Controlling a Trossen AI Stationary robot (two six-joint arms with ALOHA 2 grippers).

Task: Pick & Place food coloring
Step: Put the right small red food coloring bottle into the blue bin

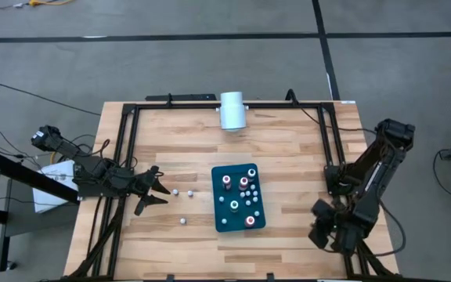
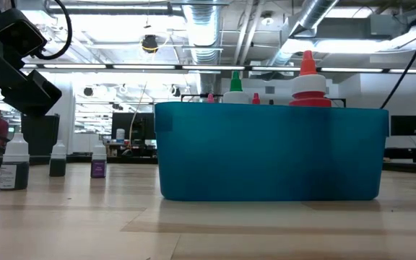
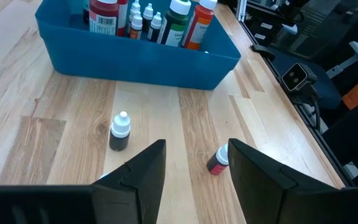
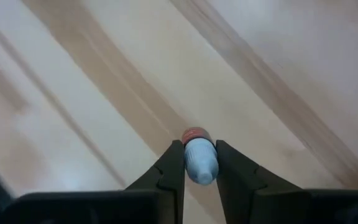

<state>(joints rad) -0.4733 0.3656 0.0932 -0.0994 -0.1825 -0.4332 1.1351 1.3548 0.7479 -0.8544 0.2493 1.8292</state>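
Held bottle: a small food coloring bottle (image 4: 199, 163) with a pale blue cap sits pinched between the fingers of the right claw (image 4: 200, 167), over bare wood.
Right claw: clenched on that bottle, at the counter's edge well off to the right of the teal tray (image 1: 239, 198).
Tray bottles: red-, green- and white-topped bottles (image 3: 179, 22) stand upright inside the tray.
Loose bottles: three small ones (image 2: 13, 165) stand on the counter (image 1: 178, 141) left of the tray, apart from it.
Left claw: the left claw (image 1: 153, 193) hovers left of the tray by those loose bottles, fingers spread and grasping nothing; a dark bottle (image 3: 120, 131) and a reddish one (image 3: 217, 160) lie just ahead of it.
White cylinder: a white cylinder (image 1: 232, 110) lies at the counter's far edge beyond the tray.
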